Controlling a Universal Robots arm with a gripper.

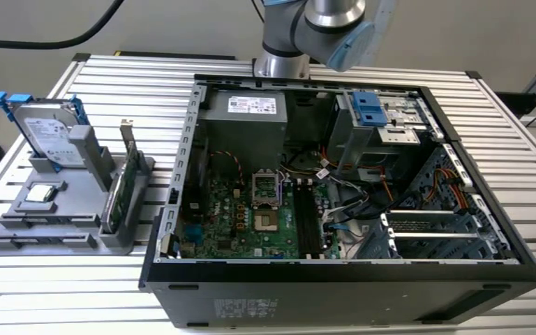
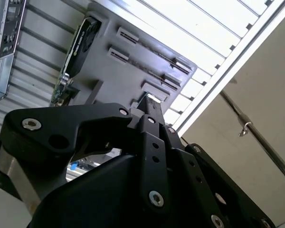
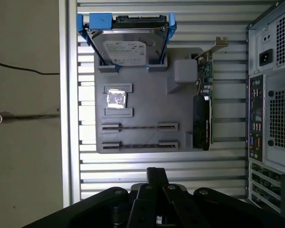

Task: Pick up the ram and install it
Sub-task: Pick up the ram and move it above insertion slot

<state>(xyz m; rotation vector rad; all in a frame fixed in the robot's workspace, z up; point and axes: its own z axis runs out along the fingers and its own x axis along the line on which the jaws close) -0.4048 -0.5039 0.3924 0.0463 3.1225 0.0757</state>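
Note:
My gripper (image 3: 156, 175) hangs high above the grey parts holder (image 3: 147, 109), its dark fingers pressed together with nothing between them; it also shows in the second wrist view (image 2: 149, 107). Two narrow slots (image 3: 140, 136) on the holder each show a thin dark line, and I cannot tell whether the ram sits there. In the exterior view the holder (image 1: 63, 209) stands left of the open computer case (image 1: 343, 269). The black memory sockets (image 1: 310, 216) lie on the green motherboard (image 1: 240, 216). My arm (image 1: 315, 28) rises behind the case.
On the holder stand a silver hard drive with blue rails (image 1: 49, 132) (image 3: 128, 47), a green expansion card (image 1: 123, 188) (image 3: 203, 109) and a small square chip (image 1: 42, 194). The case's rear panel (image 3: 270, 118) is beside the holder. Cables and drive bays (image 1: 380, 118) crowd the case.

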